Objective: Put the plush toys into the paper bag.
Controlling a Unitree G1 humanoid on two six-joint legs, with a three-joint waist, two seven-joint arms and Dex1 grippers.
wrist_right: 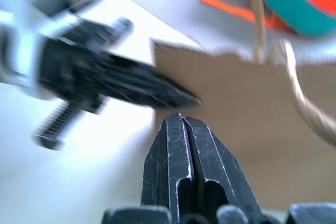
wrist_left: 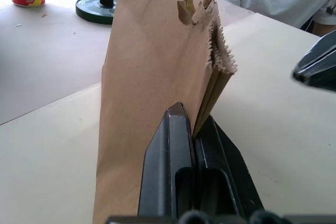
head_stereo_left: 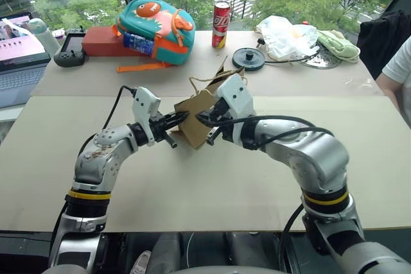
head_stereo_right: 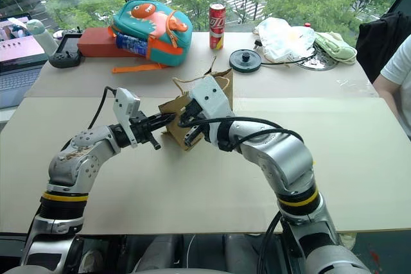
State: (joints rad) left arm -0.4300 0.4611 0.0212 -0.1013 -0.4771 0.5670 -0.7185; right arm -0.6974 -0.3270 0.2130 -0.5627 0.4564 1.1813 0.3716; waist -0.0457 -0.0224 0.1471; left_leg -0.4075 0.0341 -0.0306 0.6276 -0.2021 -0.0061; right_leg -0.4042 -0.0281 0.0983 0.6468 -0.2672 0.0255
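The brown paper bag [head_stereo_left: 192, 125] is held up above the middle of the table, tilted, with its twisted handles [head_stereo_left: 221, 72] pointing to the far side. My left gripper [wrist_left: 192, 128] is shut on the bag's folded side edge and comes in level from the left. My right gripper [wrist_right: 181, 120] is shut, its tips clear of the bag [wrist_right: 236, 108] on the right, close to the left gripper's fingertips [wrist_right: 173, 95]. No paper sits between the right fingers. The plush toys are out of view.
At the back of the table stand a teal-and-orange fish backpack [head_stereo_left: 154, 30], a red can [head_stereo_left: 221, 25], a black round disc [head_stereo_left: 248, 59], a white plastic bag [head_stereo_left: 286, 36] and a pale green cloth [head_stereo_left: 337, 44]. A laptop [head_stereo_left: 19, 62] is far left. A person's arm [head_stereo_left: 398, 75] is at the right edge.
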